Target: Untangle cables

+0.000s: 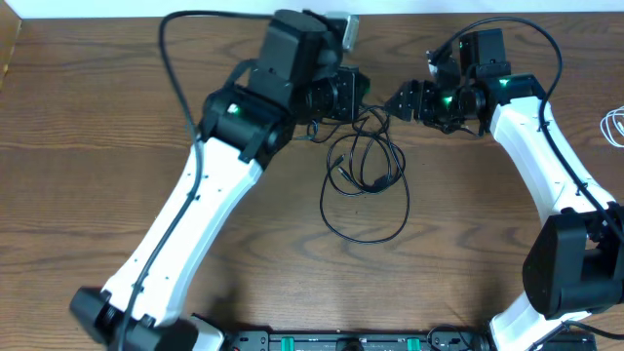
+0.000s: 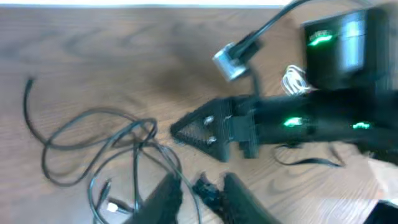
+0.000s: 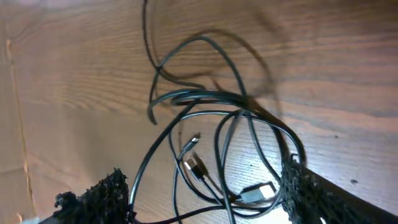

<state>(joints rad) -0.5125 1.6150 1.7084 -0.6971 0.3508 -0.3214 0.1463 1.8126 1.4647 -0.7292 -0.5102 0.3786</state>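
Two white-and-black robot arms meet over a loose tangle of thin black cables (image 1: 366, 175), which lies toward the far middle of a brown wood-grain surface (image 1: 468, 244). The cables form overlapping round loops that spread from just below the two grippers toward the near side. A few small plug ends lie inside the loops.

The left gripper (image 1: 353, 93) reaches in from the left at the tangle's far edge. Seen from its own wrist, its dark fingers (image 2: 168, 199) stand a narrow gap apart with a black plug end (image 2: 206, 186) between them. Whether they pinch it cannot be told.

The right gripper (image 1: 402, 98), which tapers to a point when seen from the side, faces it from the right, close but not touching. From the right wrist, its rough, black, textured fingers (image 3: 99, 193) stand wide open above the crossing loops, and one strand passes right beside the right-hand finger. A flat silver plug (image 3: 258, 193) and two smaller plugs rest on the wood between them.

A thin white cable (image 1: 613, 125), coiled, lies well apart at the surface's right edge.
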